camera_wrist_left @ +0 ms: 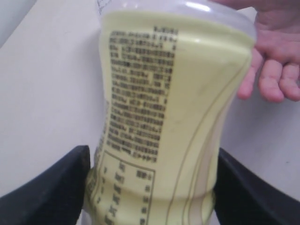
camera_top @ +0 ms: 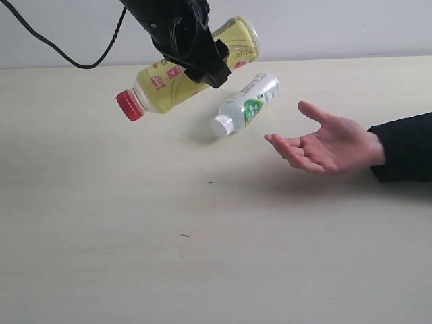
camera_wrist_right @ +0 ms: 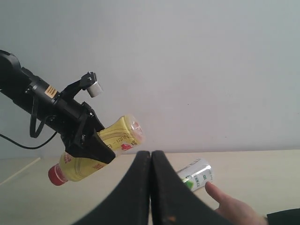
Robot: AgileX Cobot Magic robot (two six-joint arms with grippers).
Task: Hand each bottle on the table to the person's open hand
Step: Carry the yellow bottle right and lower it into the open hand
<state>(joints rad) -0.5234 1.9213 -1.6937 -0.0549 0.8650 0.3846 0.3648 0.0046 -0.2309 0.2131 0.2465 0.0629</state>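
Note:
My left gripper (camera_top: pixel 202 61) is shut on the yellow bottle (camera_top: pixel 177 77) with the red cap (camera_top: pixel 129 106), holding it tilted in the air above the table (camera_top: pixel 135 236). In the left wrist view the yellow bottle (camera_wrist_left: pixel 164 117) fills the space between the black fingers (camera_wrist_left: pixel 51 187). The clear bottle with the green-white label (camera_top: pixel 246 104) lies on its side on the table. The person's open hand (camera_top: pixel 324 145) rests palm up at the right, with a black sleeve. My right gripper (camera_wrist_right: pixel 151 161) is shut and empty. The other two bottles are out of view.
A black cable (camera_top: pixel 61 47) hangs from the left arm at the back left. A pale wall (camera_top: pixel 337 27) stands behind the table's far edge.

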